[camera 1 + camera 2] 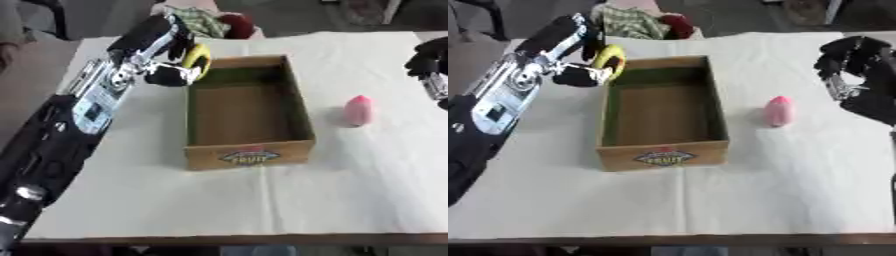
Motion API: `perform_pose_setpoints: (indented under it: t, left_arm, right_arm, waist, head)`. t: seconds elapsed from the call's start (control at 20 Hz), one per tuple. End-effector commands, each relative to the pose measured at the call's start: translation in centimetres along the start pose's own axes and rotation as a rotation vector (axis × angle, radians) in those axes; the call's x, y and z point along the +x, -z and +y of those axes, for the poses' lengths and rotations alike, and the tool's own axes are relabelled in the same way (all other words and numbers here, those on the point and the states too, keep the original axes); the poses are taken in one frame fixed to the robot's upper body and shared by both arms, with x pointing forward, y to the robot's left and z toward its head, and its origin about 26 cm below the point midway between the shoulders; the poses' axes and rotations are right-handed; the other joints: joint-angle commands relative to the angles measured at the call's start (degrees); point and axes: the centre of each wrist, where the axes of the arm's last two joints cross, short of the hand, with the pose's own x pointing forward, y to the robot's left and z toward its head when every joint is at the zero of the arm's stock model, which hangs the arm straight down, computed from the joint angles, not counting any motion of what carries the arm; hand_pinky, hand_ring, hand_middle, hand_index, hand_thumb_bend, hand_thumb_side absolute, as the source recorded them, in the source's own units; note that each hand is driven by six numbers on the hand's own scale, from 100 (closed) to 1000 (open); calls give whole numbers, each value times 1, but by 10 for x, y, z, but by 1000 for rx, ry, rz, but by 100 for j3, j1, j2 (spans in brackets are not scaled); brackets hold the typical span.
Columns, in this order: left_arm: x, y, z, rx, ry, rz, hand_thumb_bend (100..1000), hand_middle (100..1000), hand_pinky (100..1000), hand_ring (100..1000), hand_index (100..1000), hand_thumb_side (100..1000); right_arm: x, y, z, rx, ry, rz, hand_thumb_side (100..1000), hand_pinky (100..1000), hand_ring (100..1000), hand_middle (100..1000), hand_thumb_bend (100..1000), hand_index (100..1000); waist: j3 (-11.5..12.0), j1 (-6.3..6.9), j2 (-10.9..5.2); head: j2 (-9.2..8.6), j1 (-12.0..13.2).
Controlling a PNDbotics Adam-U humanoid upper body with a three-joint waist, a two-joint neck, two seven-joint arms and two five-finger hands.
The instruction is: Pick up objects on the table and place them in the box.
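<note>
Box (pixel 248 157) nearest, open. Left hand (pixel 166 70) curled around yellow object (pixel 198 60) at box's far-left corner. Pink object (pixel 778 111) right of box. Right hand (pixel 852 65) farther right, fingers curled, empty.

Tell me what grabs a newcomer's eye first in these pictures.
The open cardboard box sits mid-table with nothing visible inside. At its far left corner the left hand has its fingers curled round a yellow object, held over the box's rim. A pink object stands alone on the white cloth to the box's right, with the right hand raised beyond it.
</note>
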Motion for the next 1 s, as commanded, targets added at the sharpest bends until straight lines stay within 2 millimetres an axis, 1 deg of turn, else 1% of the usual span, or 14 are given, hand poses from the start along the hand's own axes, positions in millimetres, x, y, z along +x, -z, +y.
perform_pose_setpoints:
  t: [0.05, 0.1, 0.15, 0.2, 0.25, 0.3, 0.35, 0.4, 0.45, 0.5, 0.55, 0.65, 0.8, 1.0]
  left_arm:
    - [5, 14, -2, -6, 27, -39, 226, 322, 596, 367, 482, 233]
    - [6, 16, -5, -13, 33, -45, 226, 322, 596, 367, 482, 233]
    - [6, 18, -9, -24, 37, -47, 328, 339, 600, 383, 497, 240]
    - [6, 20, -13, -36, 40, -48, 349, 343, 601, 386, 500, 242]
    - [5, 21, -18, -48, 39, -46, 393, 353, 604, 395, 510, 243]
    - [5, 22, -23, -59, 35, -44, 404, 355, 605, 397, 512, 244]
    - [4, 23, -28, -73, 32, -44, 446, 375, 613, 415, 528, 254]
    - [3, 23, -33, -93, 30, -47, 456, 379, 615, 419, 530, 256]
    - [3, 23, -38, -109, 26, -52, 496, 384, 619, 426, 535, 260]
    - [2, 22, -40, -120, 22, -58, 513, 390, 622, 432, 539, 261]
    - [1, 22, -42, -126, 20, -63, 567, 412, 632, 455, 558, 266]
    - [-1, 20, -40, -128, 16, -69, 626, 447, 650, 485, 594, 266]
    - [-8, 13, -31, -96, -7, -54, 630, 462, 665, 496, 619, 249]
    - [-12, 1, -11, -8, -50, -37, 582, 462, 680, 496, 626, 207]
  right_arm:
    - [12, 9, -5, -4, -18, -46, 268, 613, 644, 567, 100, 712]
    - [12, 10, -5, -4, -17, -48, 268, 613, 644, 567, 100, 712]
    - [13, 10, -4, -3, -17, -49, 265, 614, 644, 568, 100, 711]
    - [13, 11, -4, -3, -18, -48, 264, 613, 644, 568, 100, 711]
    - [13, 10, -4, -4, -18, -46, 264, 613, 644, 567, 100, 710]
    - [13, 10, -4, -6, -18, -45, 263, 613, 646, 567, 100, 710]
    - [12, 10, -4, -7, -18, -44, 263, 613, 646, 567, 100, 709]
    - [13, 11, -4, -8, -19, -45, 263, 613, 646, 567, 100, 709]
    - [13, 11, -4, -8, -18, -46, 264, 613, 646, 567, 100, 709]
    - [13, 11, -4, -9, -18, -47, 264, 613, 646, 567, 100, 709]
    - [13, 11, -4, -10, -18, -47, 263, 613, 646, 567, 100, 709]
    - [13, 11, -5, -13, -19, -48, 263, 614, 646, 567, 100, 709]
    - [12, 10, -8, -27, -27, -41, 263, 614, 646, 567, 100, 710]
    - [9, 7, -15, -47, -51, -16, 254, 614, 645, 567, 100, 711]
  waist:
    - [-41, -6, -65]
    - [-57, -3, -61]
    - [-76, 1, -56]
    - [-92, 3, -53]
    - [-105, 2, -48]
    - [-113, -1, -44]
    - [-121, -4, -39]
    - [-128, -6, -35]
    - [-133, -10, -31]
    - [-136, -14, -29]
    - [-136, -20, -28]
    - [-129, -32, -26]
    - [-86, -50, -33]
    - [15, -78, -50]
  head:
    - [5, 51]
    - [4, 58]
    - [0, 65]
    - [-2, 69]
    - [-5, 68]
    - [-5, 66]
    - [-6, 65]
    - [-9, 67]
    - [-14, 68]
    - [-17, 65]
    - [-19, 59]
    - [-21, 51]
    - [-23, 26]
    - [-29, -18]
